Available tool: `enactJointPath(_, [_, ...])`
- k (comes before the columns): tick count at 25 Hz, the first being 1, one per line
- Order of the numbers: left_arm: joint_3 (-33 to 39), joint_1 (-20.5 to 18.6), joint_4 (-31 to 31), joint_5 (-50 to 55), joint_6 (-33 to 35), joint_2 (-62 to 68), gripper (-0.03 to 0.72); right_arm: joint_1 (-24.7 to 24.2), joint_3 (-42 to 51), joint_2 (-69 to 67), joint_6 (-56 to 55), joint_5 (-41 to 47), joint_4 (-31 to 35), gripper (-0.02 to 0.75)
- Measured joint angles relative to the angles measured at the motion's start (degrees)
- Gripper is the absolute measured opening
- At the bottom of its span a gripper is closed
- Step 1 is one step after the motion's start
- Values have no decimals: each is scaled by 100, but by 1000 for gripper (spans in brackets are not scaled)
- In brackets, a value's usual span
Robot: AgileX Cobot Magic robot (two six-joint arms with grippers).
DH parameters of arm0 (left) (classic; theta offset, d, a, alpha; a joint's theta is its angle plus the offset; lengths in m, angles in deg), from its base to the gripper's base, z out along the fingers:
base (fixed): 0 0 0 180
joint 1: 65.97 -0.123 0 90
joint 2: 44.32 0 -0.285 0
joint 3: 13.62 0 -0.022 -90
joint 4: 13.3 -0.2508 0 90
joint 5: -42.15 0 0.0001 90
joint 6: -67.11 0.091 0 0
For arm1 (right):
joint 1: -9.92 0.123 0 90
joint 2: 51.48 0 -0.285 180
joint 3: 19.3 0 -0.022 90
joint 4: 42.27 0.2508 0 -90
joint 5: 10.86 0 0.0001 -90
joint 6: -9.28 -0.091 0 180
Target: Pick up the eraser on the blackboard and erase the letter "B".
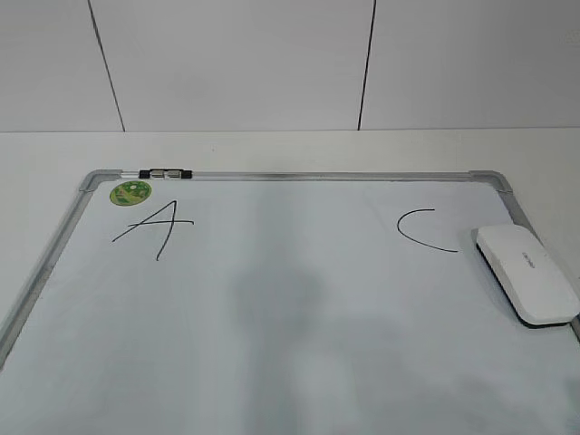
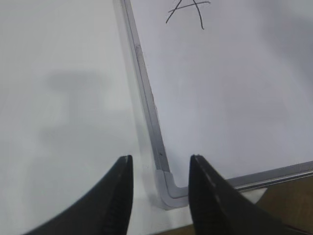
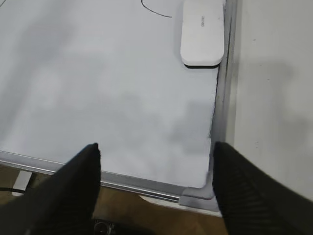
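Matte black, tapering plastic fingers (image 2: 120,196) on the left gripper (image 2: 159,169), smooth-faced. Broader black fingers (image 3: 83,186) on the right gripper (image 3: 155,149), finely ribbed along rounded tips.

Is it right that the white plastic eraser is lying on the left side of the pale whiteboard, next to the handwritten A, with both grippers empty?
Not quite. The exterior view shows the white plastic eraser on the right side of the pale whiteboard, beside the handwritten C, not the A. The left gripper and right gripper are indeed empty.
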Motion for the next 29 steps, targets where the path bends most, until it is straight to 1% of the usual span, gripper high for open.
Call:
enactJointPath(4, [293,11,-13,-6,0,-795,286,0,275,499,96,-115,-42,571])
enactJointPath(6, [378,11,-44,-35,0,-806,286,0,279,616,109,-216,-119,571])
enactJointPath(10, [447,11,-55,-290,0,-806,267,0,289,650,119,-321,-583,570])
enactJointPath(13, [579,11,-55,-648,0,-806,247,0,300,650,119,-365,-731,571])
enactJointPath(15, [625,11,-55,-749,0,-806,242,0,408,650,119,-558,-804,571])
enactJointPath(29, [648,11,-55,-811,0,-806,239,0,456,650,119,-636,-834,570])
